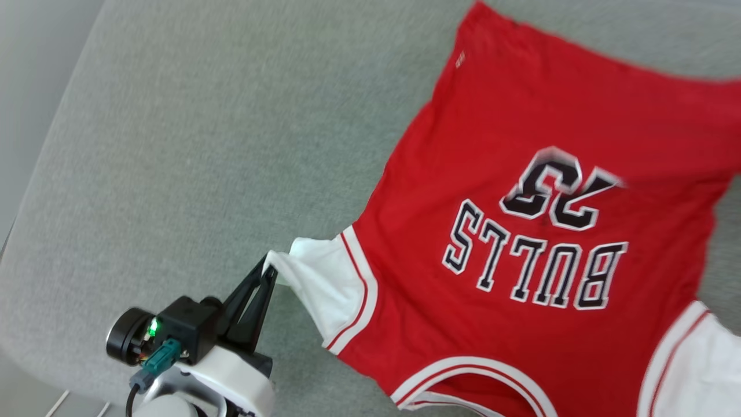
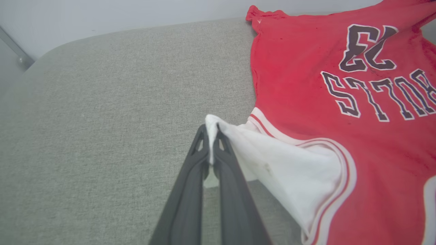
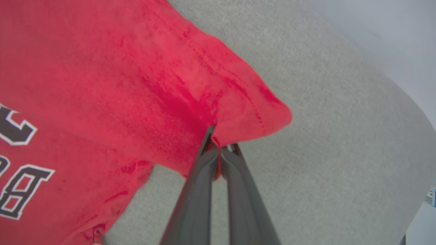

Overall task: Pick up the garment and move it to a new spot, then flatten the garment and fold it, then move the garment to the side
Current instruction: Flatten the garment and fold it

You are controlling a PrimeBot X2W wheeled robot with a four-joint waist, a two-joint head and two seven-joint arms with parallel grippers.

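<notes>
Both grips are on: the left gripper [image 1: 269,273] has its fingers shut on the white sleeve [image 1: 318,278] tip at lower left, the right gripper [image 3: 218,144] clamps red cloth by a hem corner, and the garment [image 1: 521,145] lies lettering-up on the tabletop [image 1: 173,145], running up-right from the left fingers.

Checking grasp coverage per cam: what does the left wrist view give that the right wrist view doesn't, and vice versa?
Left wrist view: left gripper shut on the edge of the white sleeve, with its striped trim.
Right wrist view: right gripper shut on the red hem corner, stitching visible.
Both: the garment lying lettering up on the grey padded surface, with a pale wall behind.
</notes>
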